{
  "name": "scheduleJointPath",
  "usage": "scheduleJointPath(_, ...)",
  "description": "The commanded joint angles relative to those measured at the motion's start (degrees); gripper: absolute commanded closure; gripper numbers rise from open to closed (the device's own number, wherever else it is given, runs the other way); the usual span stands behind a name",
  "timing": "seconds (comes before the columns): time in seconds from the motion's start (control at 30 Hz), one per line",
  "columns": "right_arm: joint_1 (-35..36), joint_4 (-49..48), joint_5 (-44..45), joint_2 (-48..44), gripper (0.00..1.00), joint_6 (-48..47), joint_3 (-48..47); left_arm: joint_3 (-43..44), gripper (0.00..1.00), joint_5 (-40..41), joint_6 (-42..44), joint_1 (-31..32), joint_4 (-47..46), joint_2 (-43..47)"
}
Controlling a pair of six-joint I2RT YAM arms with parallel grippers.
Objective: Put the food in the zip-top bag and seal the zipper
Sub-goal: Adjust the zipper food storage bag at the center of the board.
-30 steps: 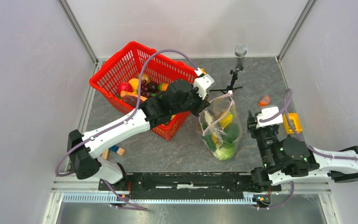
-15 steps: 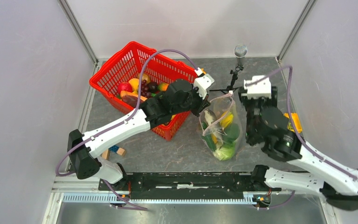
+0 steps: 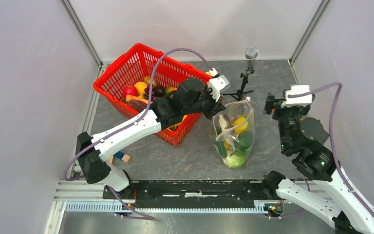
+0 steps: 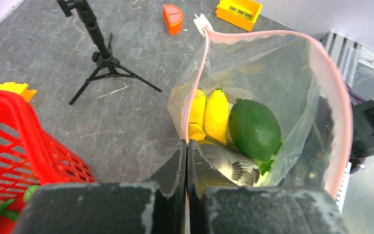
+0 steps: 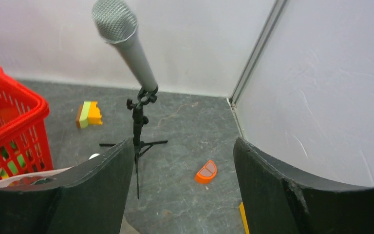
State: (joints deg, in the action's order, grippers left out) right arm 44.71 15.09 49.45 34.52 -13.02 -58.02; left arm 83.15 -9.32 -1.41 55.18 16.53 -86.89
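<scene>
Left fingers (image 4: 175,163) pinch the zipper (image 4: 198,68) at lower centre, hiding that zip-top bag (image 4: 292,83) corner; food (image 4: 253,129) shows dimly through plastic. Right fingers (image 5: 97,180) gape wide, empty, bases cut off below.

A lab test cell: a microphone (image 3: 251,52) on a tripod (image 3: 241,91) stands on a grey table (image 3: 185,156), plain white walls (image 3: 195,24) just behind and beside it, a metal mounting rail (image 3: 175,206) well in front

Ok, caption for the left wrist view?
Left gripper pinches the zipper of the zip-top bag, mouth open over bananas and a green fruit.
</scene>
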Motion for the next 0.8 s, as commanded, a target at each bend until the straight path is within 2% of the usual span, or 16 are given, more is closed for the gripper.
scheduleJointPath(0.0, -1.4, 6.8, -5.4, 6.2, 0.21, 2.5, -3.5, 2.2, 0.98, -3.9, 2.0, -0.3, -2.6, -0.3)
scheduleJointPath(0.07, -5.4, 9.0, -8.0, 9.5, 0.20, 4.3, -5.7, 1.6, 0.98, -3.6, 2.1, -0.3, -2.5, 0.1)
scheduleJointPath(0.17, -19.6, 8.7, -20.8, 12.4, 0.20, 6.5, -6.0, 0.9, 0.98, -3.2, 2.7, -0.5, -2.6, 0.9)
scheduleJointPath(0.23, -31.8, 7.2, -33.9, 13.2, 0.20, 8.0, -4.0, 0.8, 0.98, -3.4, 3.3, -0.7, -2.6, 1.1)
scheduleJointPath(0.33, -51.2, 2.0, -59.3, 14.9, 0.19, 10.0, 1.5, 0.8, 0.98, -4.7, 4.2, -1.4, -2.5, 0.9)
scheduleJointPath(0.4, -58.6, -6.6, -72.7, 14.4, 0.20, 13.7, 8.4, 1.4, 0.98, -7.0, 4.5, -2.1, -2.6, 0.4)
scheduleJointPath(0.5, -64.4, -28.5, -86.6, 11.3, 0.21, 22.0, 20.6, 3.3, 0.98, -13.2, 5.1, -3.3, -2.9, -1.0)
scheduleJointPath(0.57, -66.6, -39.3, -95.6, 10.7, 0.21, 25.2, 25.7, 5.1, 0.98, -17.3, 7.1, -3.9, -2.5, -2.1)
scheduleJointPath(0.67, -67.2, -47.7, -107.9, 14.0, 0.22, 27.0, 28.4, 9.4, 0.98, -26.1, 8.9, -5.2, -1.6, -5.1)
scheduleJointPath(0.77, -68.4, -55.5, -113.1, 15.9, 0.22, 30.1, 31.4, 15.2, 0.98, -33.3, 10.4, -6.1, 0.7, -8.7)
